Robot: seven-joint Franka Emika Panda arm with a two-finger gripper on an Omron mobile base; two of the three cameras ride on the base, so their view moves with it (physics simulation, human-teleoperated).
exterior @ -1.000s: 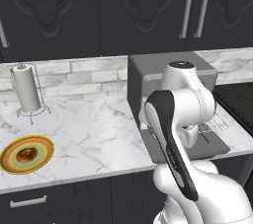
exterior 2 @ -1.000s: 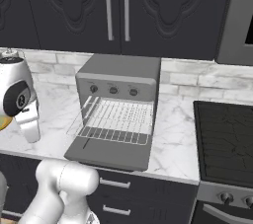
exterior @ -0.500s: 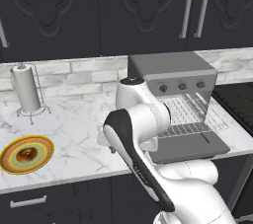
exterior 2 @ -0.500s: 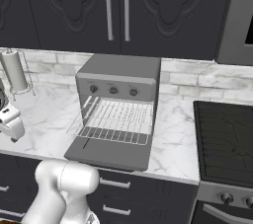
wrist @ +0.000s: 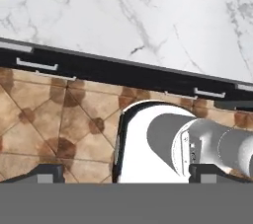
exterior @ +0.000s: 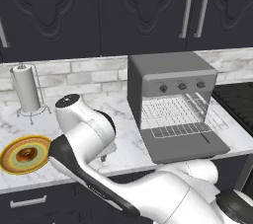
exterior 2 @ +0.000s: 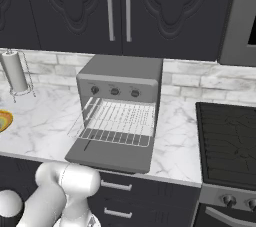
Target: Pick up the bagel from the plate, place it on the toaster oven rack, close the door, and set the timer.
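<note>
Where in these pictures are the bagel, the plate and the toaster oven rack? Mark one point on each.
bagel (exterior: 28, 153): left base view, on its brown ring.
plate (exterior: 10, 155): left base view, on its yellow-orange rim.
toaster oven rack (exterior 2: 117, 123): right base view, on the wire bars at mid-shelf.

Flat, even rendered light, moderately bright, no visible source. Soft shadow under the grey boxy toaster oven (exterior: 170, 87) on the white marble counter (exterior: 121, 134). No glare or blur; low-resolution, slightly jagged edges. No visible edge distortion.
</note>
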